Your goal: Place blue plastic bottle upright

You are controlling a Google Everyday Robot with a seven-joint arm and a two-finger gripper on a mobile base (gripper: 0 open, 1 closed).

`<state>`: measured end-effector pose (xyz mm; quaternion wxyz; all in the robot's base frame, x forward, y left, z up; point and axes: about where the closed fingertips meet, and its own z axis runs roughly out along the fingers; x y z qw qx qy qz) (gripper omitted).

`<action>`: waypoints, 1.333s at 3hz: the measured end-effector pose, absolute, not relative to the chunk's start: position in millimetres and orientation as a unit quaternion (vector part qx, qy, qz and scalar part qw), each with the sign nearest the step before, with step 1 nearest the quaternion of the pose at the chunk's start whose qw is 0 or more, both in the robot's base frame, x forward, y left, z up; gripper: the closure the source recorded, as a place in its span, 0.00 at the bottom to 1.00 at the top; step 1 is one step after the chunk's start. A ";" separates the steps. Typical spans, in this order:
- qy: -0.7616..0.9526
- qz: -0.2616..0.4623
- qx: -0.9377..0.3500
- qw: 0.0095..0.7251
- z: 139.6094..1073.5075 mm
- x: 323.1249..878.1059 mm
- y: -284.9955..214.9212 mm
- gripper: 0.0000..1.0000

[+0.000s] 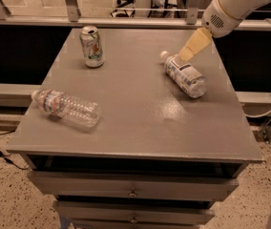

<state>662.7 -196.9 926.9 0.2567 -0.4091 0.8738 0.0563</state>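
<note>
Near the left edge of the grey table (140, 128), a clear ribbed bottle (66, 109) is seen lying on its side, its cap pointed toward that edge and its base turned toward the table's middle. Behind it, close to the back left corner, a silver-green can (92, 46) is stood upright. A wide bare stretch of tabletop is left open through the middle and along the whole front edge. Right of centre, the blue plastic bottle (185, 74) is laid on its side at a slant, with the white cap toward the back and the base toward the right edge, from which it is kept apart by a strip of bare surface. The gripper (185, 55) is held just above and beside the cap, slanted down from the upper right; whether it is open or closed cannot be told.
</note>
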 end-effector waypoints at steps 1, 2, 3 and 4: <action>0.887 0.071 -0.382 0.250 917.8 684.0 -175.7 0.00; 0.902 0.071 -0.364 0.222 896.7 689.0 -150.1 0.00; 0.914 0.049 -0.356 0.190 873.0 681.6 -131.3 0.00; 0.922 0.031 -0.346 0.171 856.2 676.9 -129.7 0.00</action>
